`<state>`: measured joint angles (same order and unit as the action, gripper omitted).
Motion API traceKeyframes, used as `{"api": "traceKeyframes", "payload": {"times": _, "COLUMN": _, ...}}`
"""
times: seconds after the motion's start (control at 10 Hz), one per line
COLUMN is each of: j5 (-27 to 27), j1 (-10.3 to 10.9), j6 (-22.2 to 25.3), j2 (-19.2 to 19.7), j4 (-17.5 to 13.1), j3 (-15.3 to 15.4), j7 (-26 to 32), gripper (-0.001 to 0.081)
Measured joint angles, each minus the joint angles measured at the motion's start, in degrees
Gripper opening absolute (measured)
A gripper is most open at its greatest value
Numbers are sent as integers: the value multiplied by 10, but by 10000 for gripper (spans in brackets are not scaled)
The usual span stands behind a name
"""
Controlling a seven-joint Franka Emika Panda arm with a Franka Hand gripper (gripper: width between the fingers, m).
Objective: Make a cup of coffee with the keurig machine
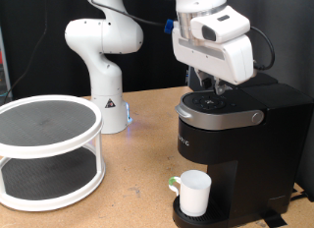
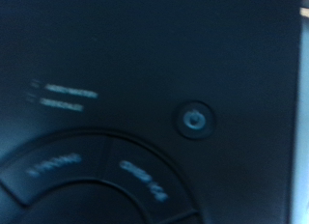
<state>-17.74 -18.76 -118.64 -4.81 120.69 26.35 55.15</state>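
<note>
The keurig machine (image 1: 231,140) is a black box at the exterior view's right, with its silver-grey lid handle (image 1: 221,117) down. The white cup (image 1: 194,192) stands upright on the round drip base (image 1: 186,216) under the brew head. My gripper (image 1: 211,87) hangs straight down over the machine's top, just behind the lid handle, very close to or touching the surface. The wrist view is filled by the machine's black top (image 2: 154,50), with a round power button (image 2: 193,120) and curved labelled buttons (image 2: 145,181). No fingers show in the wrist view.
A white two-tier round rack (image 1: 44,149) stands at the exterior view's left. The arm's white base (image 1: 106,81) stands behind it on the wooden table (image 1: 137,179). A black curtain closes the back.
</note>
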Motion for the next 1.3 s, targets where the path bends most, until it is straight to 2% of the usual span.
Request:
{"api": "traceKeyframes", "payload": {"times": 0.2, "j5": -24, "j1": 2, "j6": -66, "j2": -4, "j4": 32, "j3": 0, "j7": 23, "gripper": 288}}
{"api": "traceKeyframes", "payload": {"times": 0.3, "j5": -34, "j1": 2, "j6": -81, "j2": -9, "j4": 47, "j3": 0, "j7": 39, "gripper": 80}}
{"api": "traceKeyframes", "payload": {"times": 0.4, "j5": -43, "j1": 2, "j6": -90, "j2": -16, "j4": 60, "j3": 0, "j7": 52, "gripper": 24}}
{"api": "traceKeyframes", "payload": {"times": 0.9, "j5": -115, "j1": 4, "j6": -157, "j2": -57, "j4": 125, "j3": 0, "j7": 115, "gripper": 2}}
{"api": "traceKeyframes", "payload": {"times": 1.3, "j5": -132, "j1": 4, "j6": -166, "j2": -73, "j4": 143, "j3": 0, "j7": 124, "gripper": 2}}
